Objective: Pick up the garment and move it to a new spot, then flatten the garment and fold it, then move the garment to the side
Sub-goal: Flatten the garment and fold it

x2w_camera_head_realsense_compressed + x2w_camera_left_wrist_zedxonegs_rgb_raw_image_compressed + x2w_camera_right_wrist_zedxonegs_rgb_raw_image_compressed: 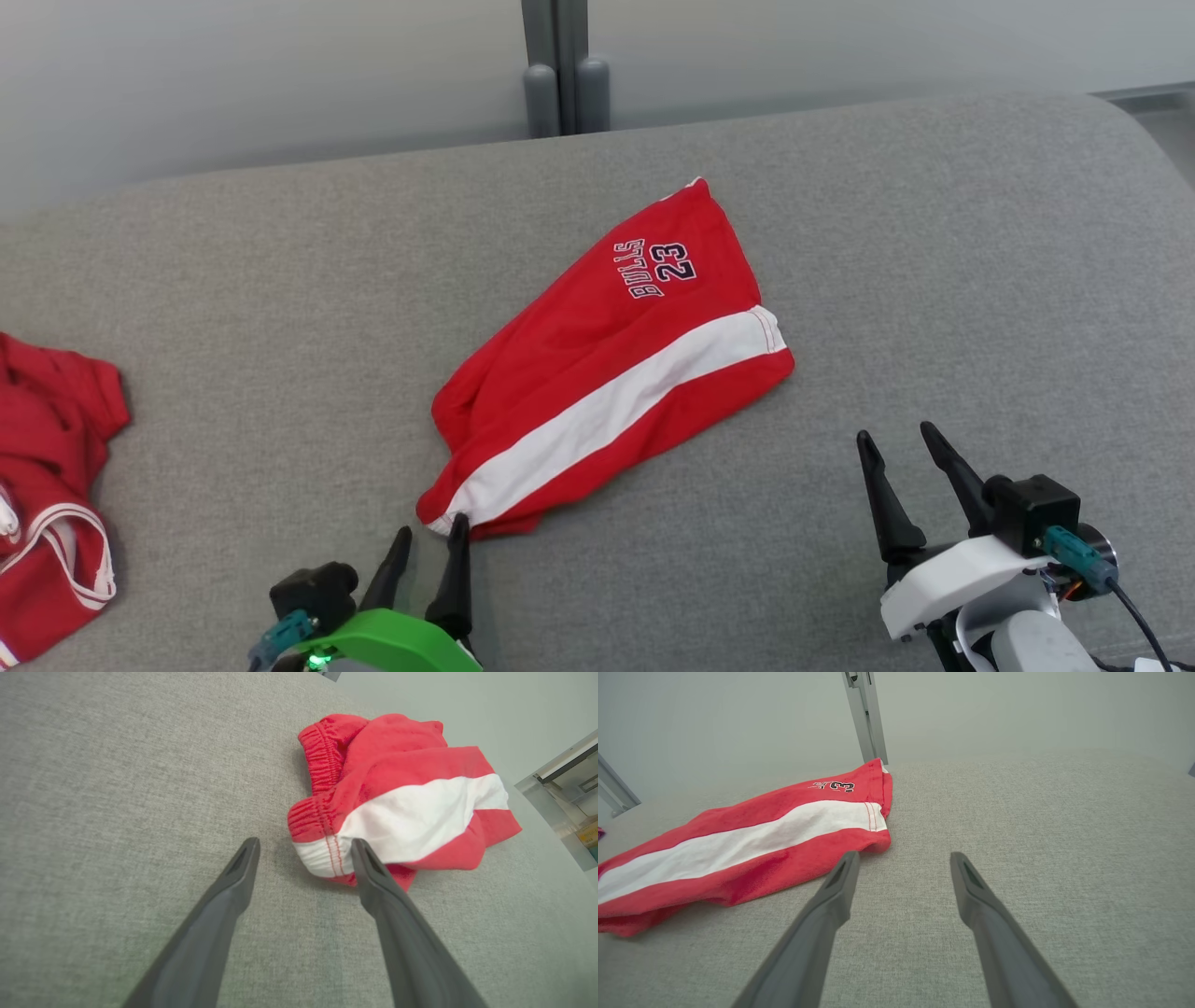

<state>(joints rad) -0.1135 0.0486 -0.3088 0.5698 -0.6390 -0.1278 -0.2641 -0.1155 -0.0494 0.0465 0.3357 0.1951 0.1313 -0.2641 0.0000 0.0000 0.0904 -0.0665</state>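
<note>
The garment (611, 364) is a pair of red shorts with a white side stripe and "BULLS 23" lettering, folded lengthwise and lying diagonally on the grey surface. My left gripper (431, 543) stands open just below the shorts' waistband corner (322, 854), its right fingertip (359, 851) at that corner's edge, holding nothing. My right gripper (896, 446) is open too, off to the lower right of the shorts' leg hem (873, 821), well apart from the cloth and empty. The shorts' red and white fabric (738, 849) lies left of my right fingers.
Another red garment (51, 504) with white trim lies crumpled at the left edge of the grey fabric surface (934, 280). A grey post (560, 65) stands behind the surface's far edge against a pale wall.
</note>
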